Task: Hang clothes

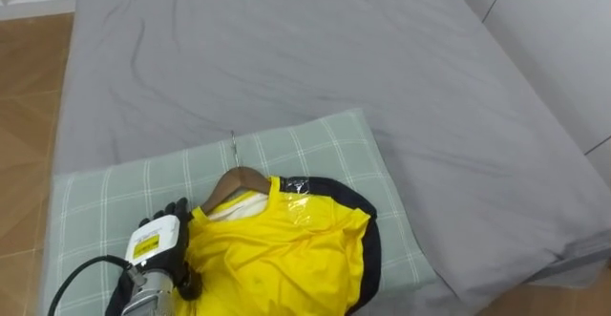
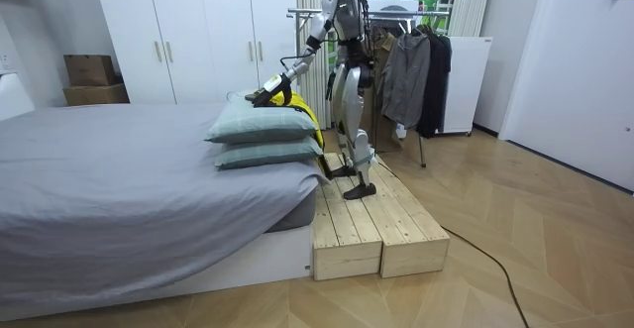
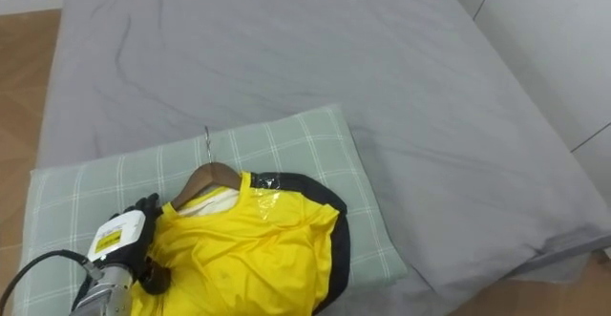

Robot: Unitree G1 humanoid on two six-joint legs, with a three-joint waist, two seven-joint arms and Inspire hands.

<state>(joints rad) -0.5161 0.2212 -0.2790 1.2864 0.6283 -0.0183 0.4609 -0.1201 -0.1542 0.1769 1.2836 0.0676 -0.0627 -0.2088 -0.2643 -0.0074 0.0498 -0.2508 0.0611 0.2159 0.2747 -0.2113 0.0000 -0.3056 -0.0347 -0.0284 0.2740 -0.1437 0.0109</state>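
Yellow shirt with dark navy trim (image 1: 286,254) lies on a brown wooden hanger (image 1: 237,182) in the left eye view, spread over a pale green checked pillow (image 1: 320,149) at the near end of a grey-sheeted bed (image 1: 286,49). The hanger's thin metal hook (image 1: 233,146) points away from the robot. The robot's left hand (image 1: 160,238) rests at the shirt's left shoulder, its dark fingers (image 1: 177,209) against the hanger's arm; they are open, not closed on it. In the room view the robot stands on a low platform of pale wooden planks (image 2: 381,224) at the bed's head, its arm stretched out to the top of two stacked pillows. Behind it is a metal clothes rack (image 2: 312,13) with dark garments (image 2: 411,75), beside white wardrobes (image 2: 198,31). The right eye view shows the same arrangement.
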